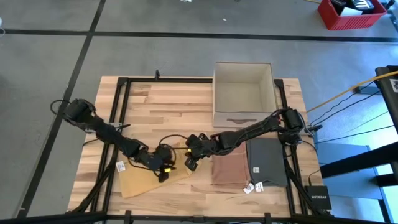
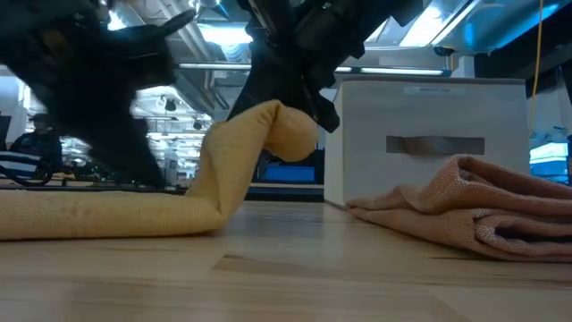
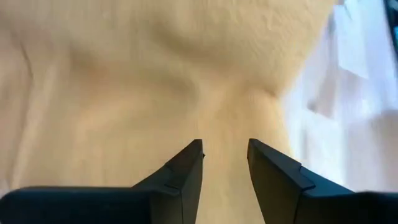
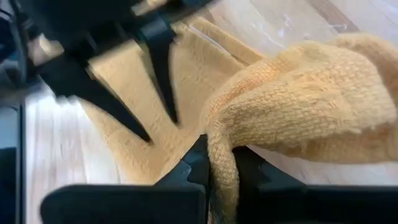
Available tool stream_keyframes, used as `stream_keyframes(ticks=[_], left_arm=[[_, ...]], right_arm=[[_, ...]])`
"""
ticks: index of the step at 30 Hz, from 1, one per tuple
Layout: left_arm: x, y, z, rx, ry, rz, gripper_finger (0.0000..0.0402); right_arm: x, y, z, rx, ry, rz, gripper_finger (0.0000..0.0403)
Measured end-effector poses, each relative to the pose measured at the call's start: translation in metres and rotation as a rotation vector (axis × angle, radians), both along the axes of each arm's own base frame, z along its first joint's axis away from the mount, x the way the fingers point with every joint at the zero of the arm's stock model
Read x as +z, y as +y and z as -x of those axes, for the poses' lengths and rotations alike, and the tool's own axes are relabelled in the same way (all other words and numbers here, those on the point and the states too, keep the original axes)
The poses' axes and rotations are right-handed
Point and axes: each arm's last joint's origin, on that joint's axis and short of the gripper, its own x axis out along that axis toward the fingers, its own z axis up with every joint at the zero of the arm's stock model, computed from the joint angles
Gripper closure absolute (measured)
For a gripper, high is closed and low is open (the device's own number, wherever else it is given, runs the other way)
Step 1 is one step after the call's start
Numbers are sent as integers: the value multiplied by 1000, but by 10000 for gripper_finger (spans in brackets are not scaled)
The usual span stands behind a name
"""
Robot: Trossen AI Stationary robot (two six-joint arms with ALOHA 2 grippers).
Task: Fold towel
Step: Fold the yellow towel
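Observation:
A yellow towel (image 1: 144, 180) lies mostly flat on the wooden table at the near left. One part of it is raised into a bunched hump (image 2: 268, 130). My right gripper (image 4: 221, 158) reaches in from the right and is shut on that raised part. My left gripper (image 3: 225, 149) hovers just above the flat part of the towel (image 3: 155, 81), left of the right gripper. Its fingers stand apart and nothing shows pinched between them. The right wrist view shows its two fingers (image 4: 163, 81) spread over the cloth. My right gripper pinches a bunched fold of the towel (image 4: 217, 134) between its two fingers, slanting down from the table's right. The cloth drapes over the fingertips in a thick roll. From the hold it slopes down slack (image 2: 223, 179) to the part still lying on the table.
A folded brown towel (image 1: 229, 168) and a folded grey one (image 1: 267, 163) lie side by side at the near right. A white open box (image 1: 244, 93) stands at the far right. Bare wood lies at the far left and in front of the yellow towel.

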Motion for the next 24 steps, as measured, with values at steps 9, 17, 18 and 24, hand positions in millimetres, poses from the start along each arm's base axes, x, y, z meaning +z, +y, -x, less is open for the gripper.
stream_keyframes(ticks=[9, 17, 18, 24], left_arm=[[-20, -19, 40, 129, 222, -94, 282], [-33, -17, 13, 102, 35, -237, 282], [-35, -14, 10, 109, 28, -244, 282], [-37, -2, -8, 122, -24, -254, 282]], right_arm=[[-3, -3, 3, 71, 48, 36, 368], [6, -3, -7, 77, -84, -4, 368], [8, -3, -9, 76, -111, -8, 368], [15, -2, -13, 69, -197, -5, 368]])
